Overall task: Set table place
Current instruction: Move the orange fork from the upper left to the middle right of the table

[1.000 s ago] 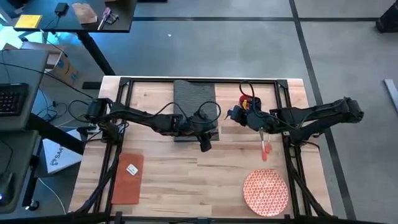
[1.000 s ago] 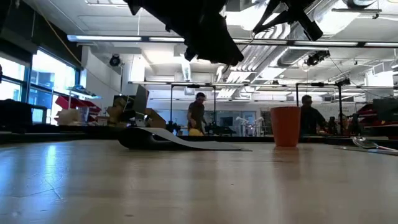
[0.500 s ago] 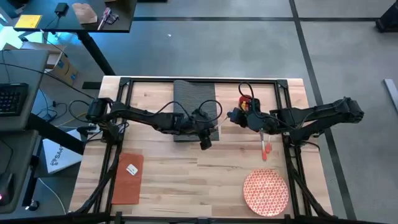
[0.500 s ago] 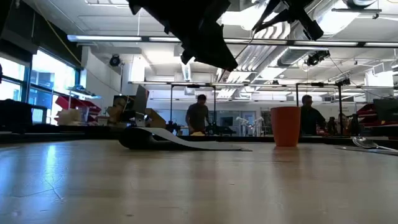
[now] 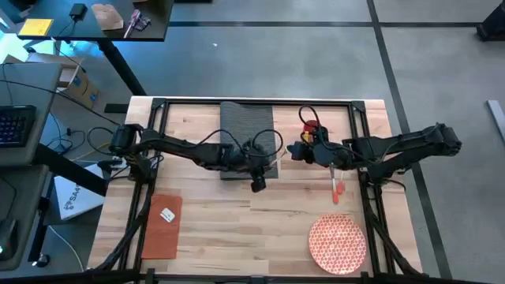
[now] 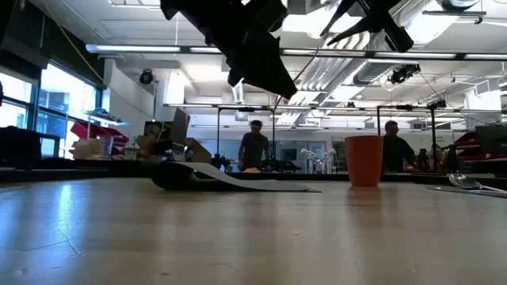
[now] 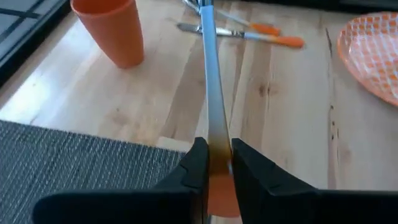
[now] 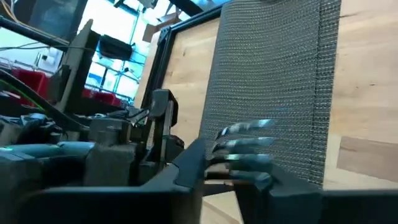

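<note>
In the middle of the high view, the left gripper [image 5: 258, 184] hangs over the near edge of the mat [image 5: 247, 134], clamped on a silver utensil [image 7: 209, 87]. The right gripper [image 5: 293, 148], just right of the mat beside the cup [image 5: 312, 126], pinches a fork [image 8: 245, 144]. The plate [image 5: 338, 244] sits lower right on the table [image 5: 229, 229], the napkin [image 5: 161, 227] lower left.

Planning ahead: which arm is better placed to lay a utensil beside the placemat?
Left: left gripper, shut on an orange-handled utensil, is at the placemat's edge; right gripper is off by the cup.
</note>
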You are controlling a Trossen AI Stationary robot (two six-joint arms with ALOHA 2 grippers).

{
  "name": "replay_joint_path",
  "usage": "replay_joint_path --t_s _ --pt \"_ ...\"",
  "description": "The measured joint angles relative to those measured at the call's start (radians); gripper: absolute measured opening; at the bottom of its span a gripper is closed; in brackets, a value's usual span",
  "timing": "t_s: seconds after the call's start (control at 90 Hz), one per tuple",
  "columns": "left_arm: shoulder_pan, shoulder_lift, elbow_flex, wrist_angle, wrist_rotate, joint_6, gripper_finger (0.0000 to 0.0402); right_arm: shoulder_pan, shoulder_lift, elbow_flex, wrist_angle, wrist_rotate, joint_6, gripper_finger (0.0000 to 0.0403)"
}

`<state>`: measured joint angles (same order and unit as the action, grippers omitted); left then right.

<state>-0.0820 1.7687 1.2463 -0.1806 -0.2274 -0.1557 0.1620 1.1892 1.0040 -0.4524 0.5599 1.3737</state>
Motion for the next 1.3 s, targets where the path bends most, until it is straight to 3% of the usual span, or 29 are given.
replay_joint_path --t_s 0.256,0.422,0.633,0.822,0.956,1.133,1.3 --pt "-0.001 0.0 0.0 -0.004 0.03 0.01 0.0004 0.0 -0.037 0.002 -0.043 -0.182 -0.175 0.0175" --pt "-0.001 0.0 0.0 -0.018 0.073 0.008 0.0003 0.002 -0.053 0.081 -0.223 -0.283 -0.326 0.0175" --pt "0.0 0.0 0.0 -0.033 0.114 0.021 0.0002 0.002 -0.053 0.225 -0.429 -0.361 -0.686 0.0173" --pt "0.0 0.0 0.001 -0.034 0.122 0.019 0.0001 0.002 -0.025 0.242 -0.469 -0.424 -0.961 0.0174" --pt "0.002 0.0 0.001 -0.034 0.135 0.013 0.0 0.006 0.047 0.242 -0.471 -0.431 -1.063 0.0173" --pt "0.002 0.0 0.001 -0.034 0.137 0.0 0.0 0.022 0.126 0.242 -0.456 -0.323 -1.061 0.0145" --pt "0.002 0.0 0.001 -0.039 0.141 0.0 0.0 0.022 0.148 0.242 -0.422 -0.332 -1.042 0.0072"
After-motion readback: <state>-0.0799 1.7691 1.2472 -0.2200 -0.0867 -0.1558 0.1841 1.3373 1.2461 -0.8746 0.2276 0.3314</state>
